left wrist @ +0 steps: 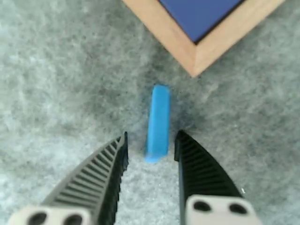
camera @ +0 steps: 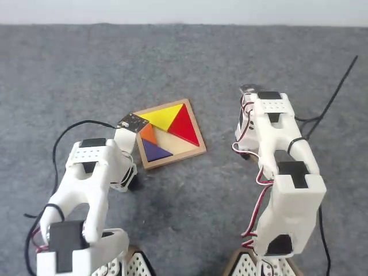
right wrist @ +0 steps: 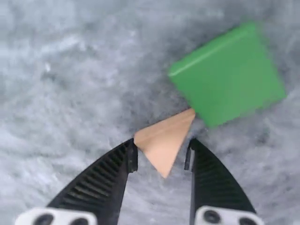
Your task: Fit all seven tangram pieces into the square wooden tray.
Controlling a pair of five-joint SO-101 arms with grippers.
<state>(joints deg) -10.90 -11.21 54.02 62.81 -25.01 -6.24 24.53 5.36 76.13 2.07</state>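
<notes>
The square wooden tray (camera: 172,160) lies mid-table and holds a yellow (camera: 164,117), a red (camera: 185,126), an orange (camera: 148,134) and a dark blue (camera: 153,151) piece. A light blue piece (left wrist: 158,119) stands on edge on the carpet just off the tray's corner (left wrist: 197,51). My left gripper (left wrist: 151,138) is open, its fingers on either side of that piece with small gaps. On the right side a tan triangle (right wrist: 164,138) lies flat, touching a green square (right wrist: 227,75). My right gripper (right wrist: 162,143) is open around the triangle's tip.
Grey carpet covers the whole table. The left arm (camera: 92,167) stands over the tray's near-left corner. The right arm (camera: 270,121) stands right of the tray, with a gap between them. Cables trail beside both arms.
</notes>
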